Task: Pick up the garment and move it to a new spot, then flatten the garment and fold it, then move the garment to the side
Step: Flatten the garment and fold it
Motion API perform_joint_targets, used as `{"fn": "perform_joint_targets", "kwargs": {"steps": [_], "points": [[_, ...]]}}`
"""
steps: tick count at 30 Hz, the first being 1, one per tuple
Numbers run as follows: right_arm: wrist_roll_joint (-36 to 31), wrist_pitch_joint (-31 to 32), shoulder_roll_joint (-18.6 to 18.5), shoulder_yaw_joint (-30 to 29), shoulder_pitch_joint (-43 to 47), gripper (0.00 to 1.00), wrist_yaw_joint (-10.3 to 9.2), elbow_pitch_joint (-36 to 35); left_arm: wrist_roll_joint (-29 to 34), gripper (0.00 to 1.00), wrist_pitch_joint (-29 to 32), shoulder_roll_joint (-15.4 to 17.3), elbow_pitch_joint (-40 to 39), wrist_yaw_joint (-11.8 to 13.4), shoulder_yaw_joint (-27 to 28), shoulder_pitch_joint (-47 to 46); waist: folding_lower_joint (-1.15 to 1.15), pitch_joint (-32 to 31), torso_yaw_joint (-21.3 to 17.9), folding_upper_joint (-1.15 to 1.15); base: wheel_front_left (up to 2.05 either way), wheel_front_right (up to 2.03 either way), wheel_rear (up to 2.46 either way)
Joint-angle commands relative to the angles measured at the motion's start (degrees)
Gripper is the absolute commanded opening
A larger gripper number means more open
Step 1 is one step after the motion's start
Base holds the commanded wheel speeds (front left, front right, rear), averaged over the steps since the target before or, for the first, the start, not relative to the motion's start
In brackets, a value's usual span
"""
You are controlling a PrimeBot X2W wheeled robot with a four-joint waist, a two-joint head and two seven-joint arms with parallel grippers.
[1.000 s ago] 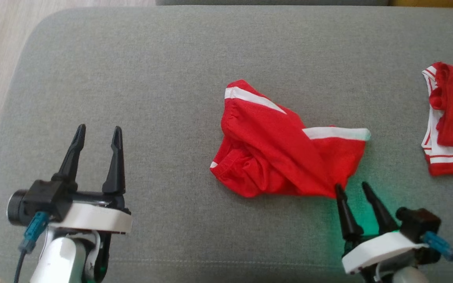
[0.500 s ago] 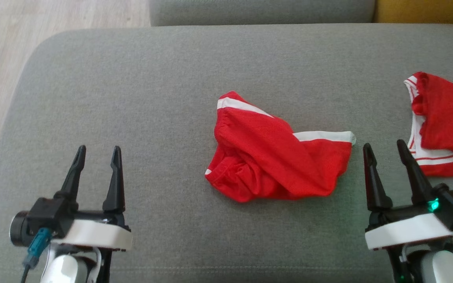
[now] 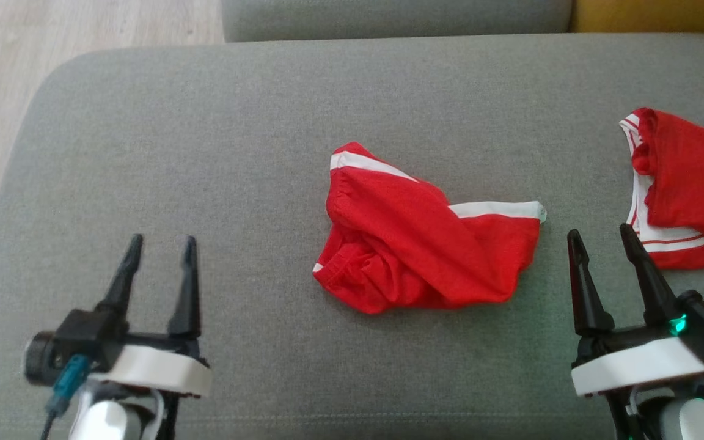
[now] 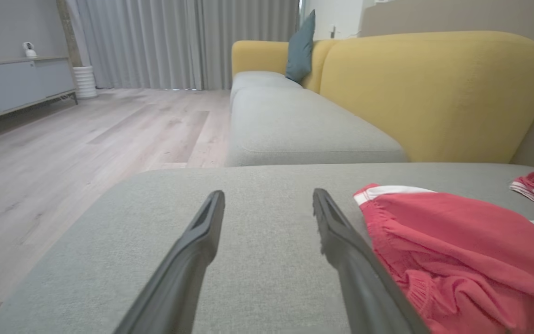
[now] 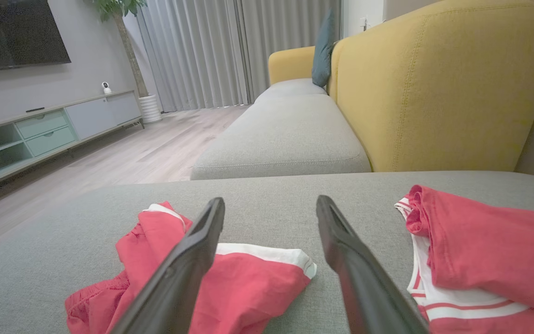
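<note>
Red garment (image 3: 425,244) crumpled, long axis left-right, waistband (image 3: 335,211) seemingly toward left

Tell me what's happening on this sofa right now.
A two-armed robot is facing a crumpled red garment with white trim, lying in the middle of a grey cushion. Neither tool is touching it. The left tool stands open well off to its left, and the right tool stands open between it and a second red garment. Nothing is flattened or folded yet.
</note>
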Motion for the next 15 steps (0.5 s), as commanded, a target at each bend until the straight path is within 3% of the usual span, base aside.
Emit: {"fn": "perform_joint_targets", "kwargs": {"steps": [1, 8, 15], "points": [[0.1, 0.04, -0.29, 1.23, -1.51, 1.0, -0.04, -2.4, 0.58, 1.0, 0.48, 0.95, -1.48, -0.77, 1.04, -3.56, 0.0, 0.55, -0.14, 0.0, 0.0, 0.0, 0.0], [-0.2, 0.33, -0.29, 2.34, -3.16, 1.0, -0.04, -2.65, 0.16, 1.0, 5.6, -1.14, 3.85, -6.53, -5.47, -13.17, 0.0, 4.19, -2.31, 0.0, 0.0, 0.0, 0.0], [0.31, -0.14, -0.29, 3.36, -4.77, 1.0, -0.04, -1.92, -2.47, 1.0, 12.38, -3.99, 16.41, -10.74, -9.6, -23.64, 0.0, 7.5, -6.29, 0.0, 0.0, 0.0, 0.0]]}}
